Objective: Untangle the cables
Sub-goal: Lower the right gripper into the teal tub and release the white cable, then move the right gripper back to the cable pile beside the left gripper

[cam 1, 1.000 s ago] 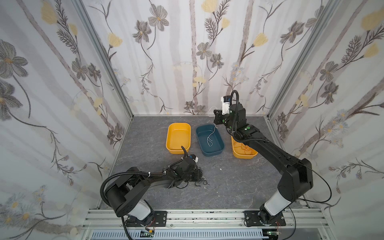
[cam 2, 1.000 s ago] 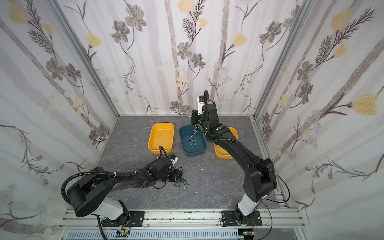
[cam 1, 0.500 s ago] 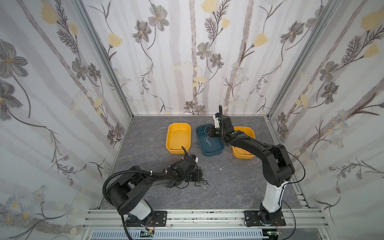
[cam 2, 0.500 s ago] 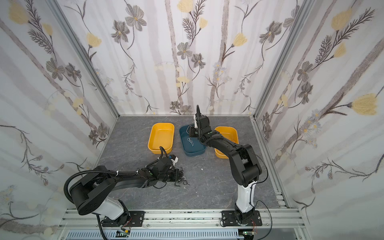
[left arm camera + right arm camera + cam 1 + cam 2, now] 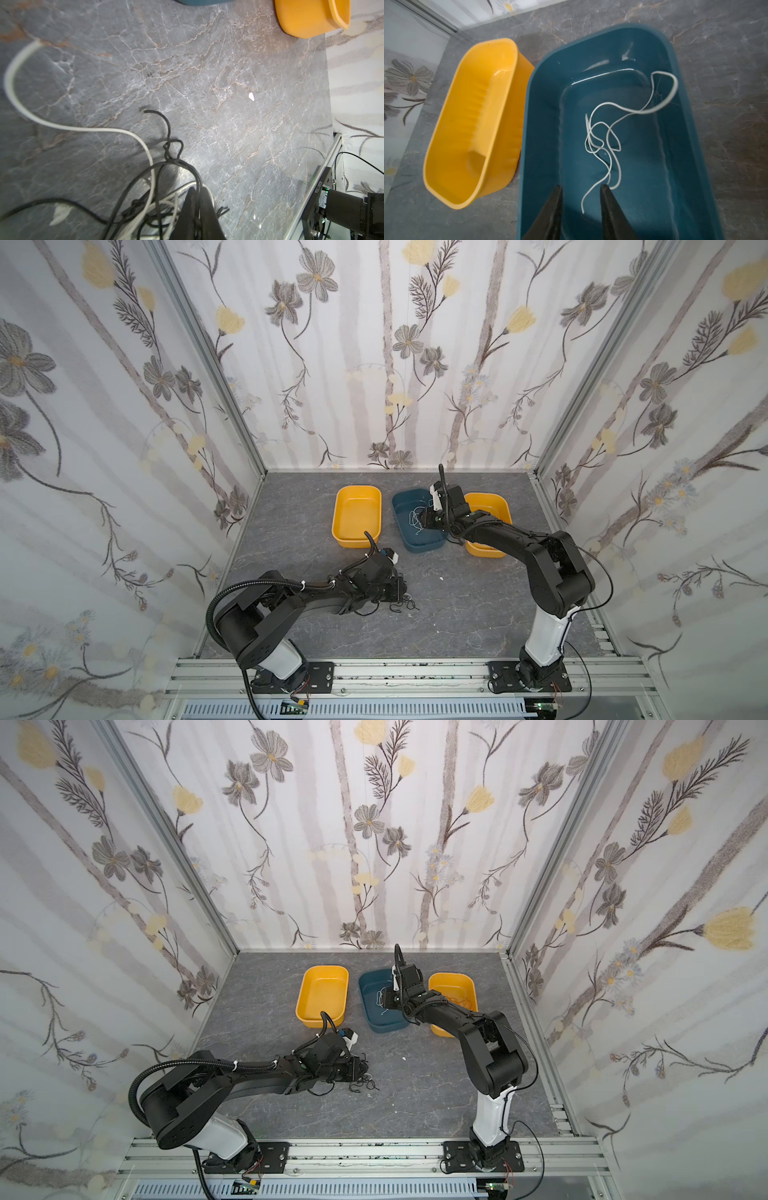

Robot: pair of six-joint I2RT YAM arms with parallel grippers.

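Withdrawal wants care: right gripper point(image 5: 581, 187) hangs with jaws parted astride the thin white cable point(image 5: 676, 87) lying loose in the deep blue plastic tub point(image 5: 542, 124), so we favour a straight lift, while left gripper point(image 5: 197, 193), jaws clenched on the black-and-white cable tangle point(image 5: 173, 160), pins it to the grey marbled tabletop point(image 5: 228, 62).

In the left wrist view, the tangle of black and white cables point(image 5: 172, 159) is cut off by the frame edge. The left gripper point(image 5: 197, 188) is cropped too. Only its closed jaws are seen, with a black strand running into their seam. A white loop point(image 5: 9, 79) is blurred.

In the right wrist view, the right gripper point(image 5: 581, 186) is cropped to two parted jaws, and the blue tub point(image 5: 542, 135) is cut by the edge.

In both top views, the right-hand yellow tub point(image 5: 500, 502) is partly hidden behind the right arm point(image 5: 519, 541). The orange strands point(image 5: 461, 1002) inside it are too small to be traced.
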